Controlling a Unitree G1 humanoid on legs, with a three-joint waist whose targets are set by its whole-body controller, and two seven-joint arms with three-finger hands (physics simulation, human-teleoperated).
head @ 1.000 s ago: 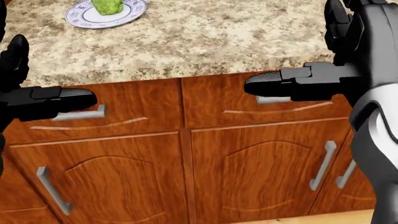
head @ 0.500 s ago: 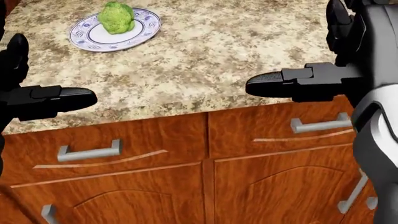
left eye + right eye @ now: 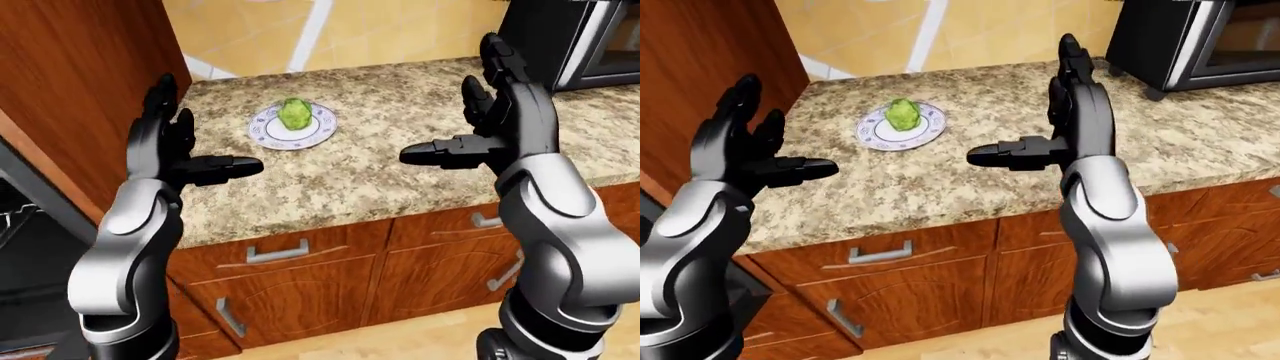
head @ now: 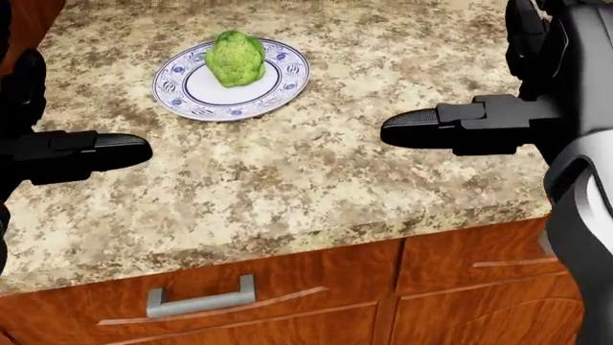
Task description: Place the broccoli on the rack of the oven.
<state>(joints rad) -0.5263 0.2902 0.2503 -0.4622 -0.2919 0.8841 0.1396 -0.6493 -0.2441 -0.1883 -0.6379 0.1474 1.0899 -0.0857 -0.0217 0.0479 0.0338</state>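
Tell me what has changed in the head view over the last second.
The whole picture shifted: the camera moved, so the plate with the broccoli slid lower and rightward, more counter shows and less cabinet. Nothing was grasped or released. The left hand and right hand stayed open and empty, in the same places in view.
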